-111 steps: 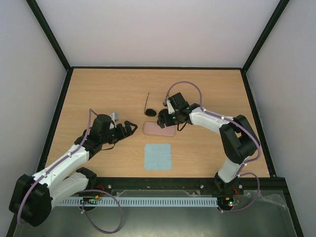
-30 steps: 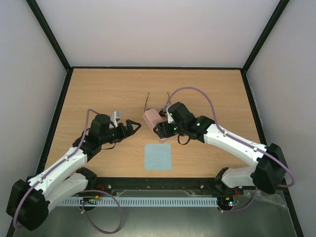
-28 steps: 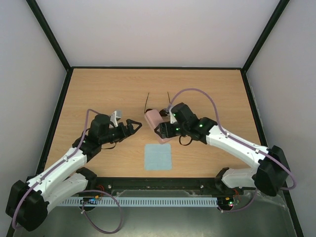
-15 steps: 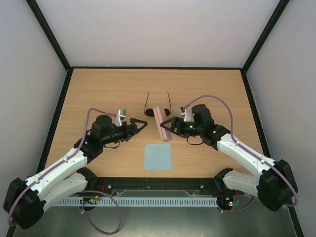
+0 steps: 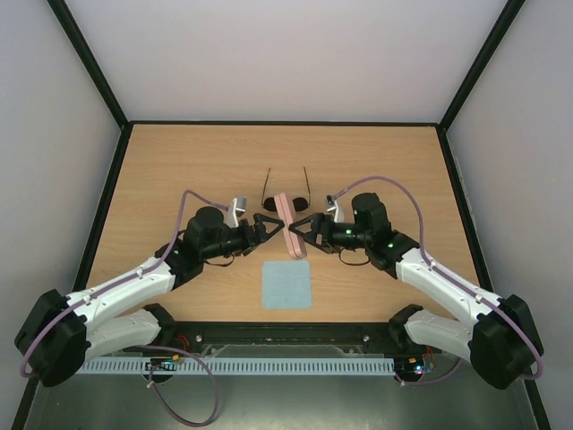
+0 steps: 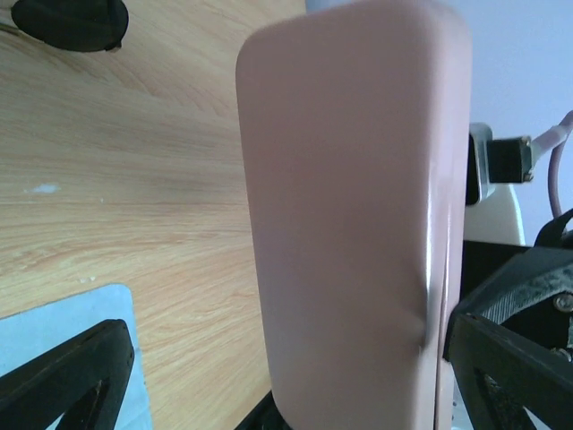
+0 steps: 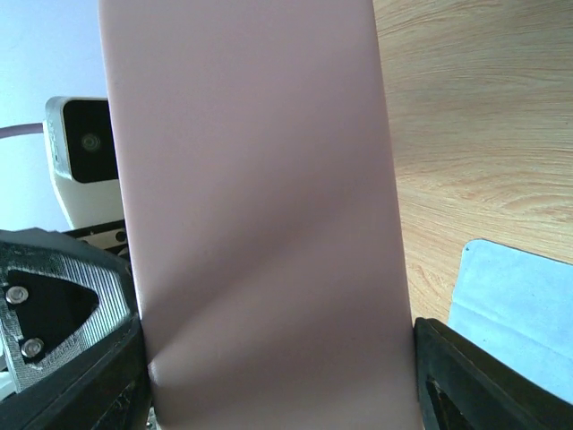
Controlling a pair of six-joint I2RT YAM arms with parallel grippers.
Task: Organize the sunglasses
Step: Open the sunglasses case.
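I'm looking down on a wooden table [image 5: 179, 161] boxed in by pale walls [image 5: 286, 54], with a black rim [image 5: 286, 123] around the wood.

The sunglasses [image 5: 301, 203] lie near the centre of the frame, a little above the middle. The temple arms point toward the top of the picture. One dark lens [image 6: 67, 22] shows in the upper left corner of the left wrist view. I count one pair.

Just in front of them a single pink case [image 5: 288, 224] is held up off the table, long edge down, and hides part of the frame.

The right gripper [image 5: 303, 235] comes in from the right and is clenched on the case. In its wrist view both fingers [image 7: 72, 358] sit flush against the pink sides.

The left gripper [image 5: 272, 228] comes in from the left, its jaws spread wide. The case sits between them, and the finger at the lower left of its wrist view [image 6: 63, 381] is apart from it.

One light blue cloth [image 5: 286, 284] lies flat just below the case, toward the bottom of the frame, apart from both grippers.

That makes two arms, which meet at the centre. Bare wood runs across the upper band of the table up to the far rim. Bare wood also runs down the left and right sides beyond each arm.
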